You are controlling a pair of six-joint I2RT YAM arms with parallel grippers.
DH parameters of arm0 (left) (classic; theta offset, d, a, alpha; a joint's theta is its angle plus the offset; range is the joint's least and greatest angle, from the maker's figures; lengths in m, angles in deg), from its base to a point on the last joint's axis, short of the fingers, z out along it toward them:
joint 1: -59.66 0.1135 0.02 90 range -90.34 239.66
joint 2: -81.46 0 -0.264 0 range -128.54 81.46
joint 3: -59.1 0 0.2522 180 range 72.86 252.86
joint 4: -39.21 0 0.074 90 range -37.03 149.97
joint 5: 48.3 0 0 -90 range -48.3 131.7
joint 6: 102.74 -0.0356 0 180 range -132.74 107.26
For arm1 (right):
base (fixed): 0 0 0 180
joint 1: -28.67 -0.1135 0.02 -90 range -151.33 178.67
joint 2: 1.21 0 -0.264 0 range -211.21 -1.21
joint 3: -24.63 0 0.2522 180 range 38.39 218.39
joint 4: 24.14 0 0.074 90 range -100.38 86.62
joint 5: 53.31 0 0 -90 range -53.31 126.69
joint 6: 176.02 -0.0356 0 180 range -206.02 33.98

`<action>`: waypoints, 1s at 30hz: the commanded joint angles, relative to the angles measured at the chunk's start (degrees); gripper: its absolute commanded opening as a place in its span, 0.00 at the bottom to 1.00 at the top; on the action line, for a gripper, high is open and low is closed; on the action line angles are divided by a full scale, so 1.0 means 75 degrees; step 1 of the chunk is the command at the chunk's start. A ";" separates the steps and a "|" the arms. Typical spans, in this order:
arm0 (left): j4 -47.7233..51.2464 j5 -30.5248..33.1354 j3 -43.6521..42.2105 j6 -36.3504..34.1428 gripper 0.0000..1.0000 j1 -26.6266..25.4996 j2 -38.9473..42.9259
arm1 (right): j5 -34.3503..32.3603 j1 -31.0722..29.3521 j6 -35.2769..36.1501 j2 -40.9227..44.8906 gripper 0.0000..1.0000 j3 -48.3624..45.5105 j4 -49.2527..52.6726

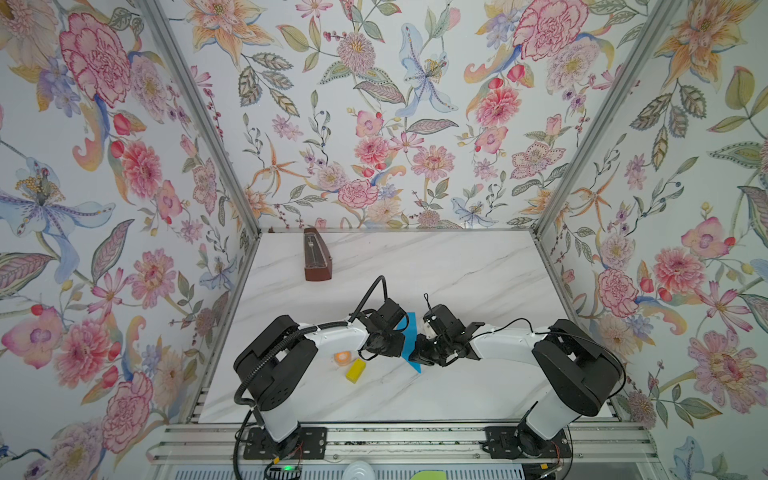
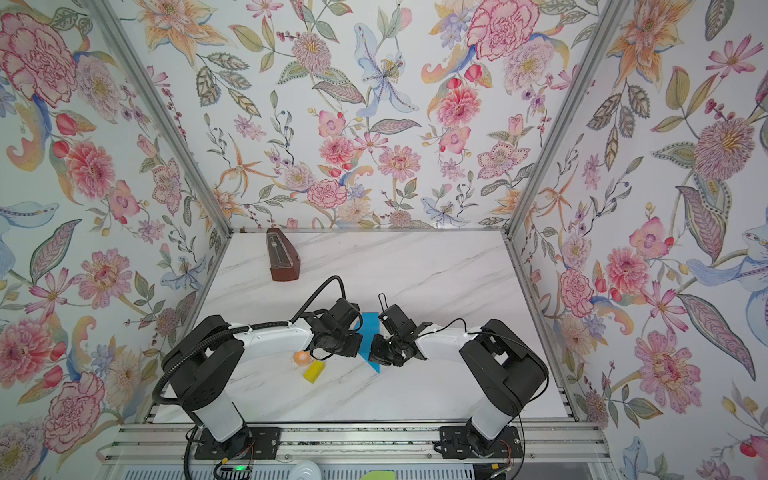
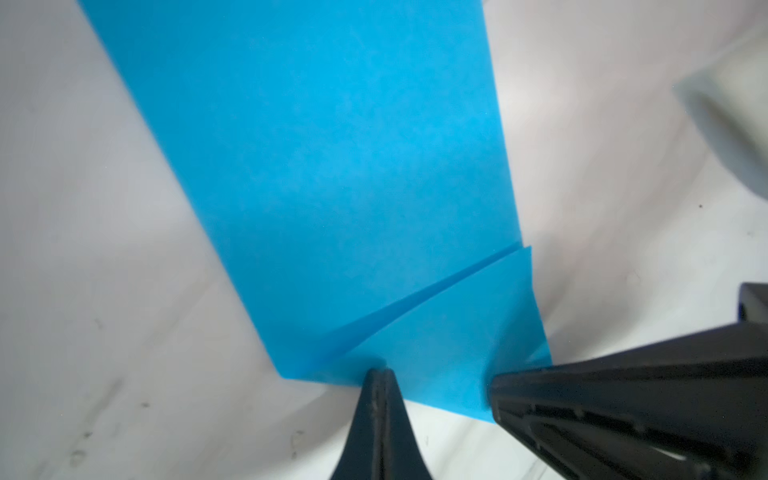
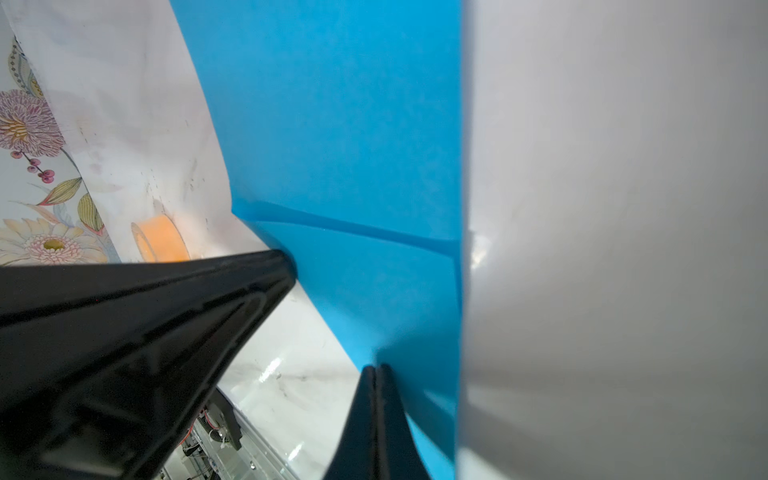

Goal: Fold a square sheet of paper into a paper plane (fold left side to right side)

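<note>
Paper: the blue paper lies flat mid-tabletop, folded narrow with a slanted flap, between your arms.
Left claw: closed, tip down on the paper's edge, likely pinning it.
Right claw: closed, tip on the paper near the flap, likely pressing the crease.
Room: yellow block and tape roll crowd your left; metronome well back; right side open.

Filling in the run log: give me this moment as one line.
paper: blue paper creased, on table | left hand: shut, tip at paper edge | right hand: shut, tip at paper edge
</note>
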 commanded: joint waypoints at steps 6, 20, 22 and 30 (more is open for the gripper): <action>0.0633 0.0564 -0.0198 -0.0506 0.00 0.0524 -0.0545 | -0.0348 -0.0108 -0.0051 -0.0376 0.00 -0.0288 0.0909; 0.0578 0.0622 0.0019 -0.0991 0.00 0.0971 -0.0727 | -0.0082 -0.0463 -0.0452 -0.0120 0.01 0.0082 0.0675; 0.0484 0.0541 0.0086 -0.1029 0.00 0.0968 -0.0579 | -0.0139 -0.0449 -0.0434 0.0139 0.07 0.0212 0.0734; 0.0223 0.0601 -0.0182 -0.0927 0.03 0.0965 0.0752 | -0.0205 0.0048 -0.0097 0.1000 0.18 0.0249 0.1232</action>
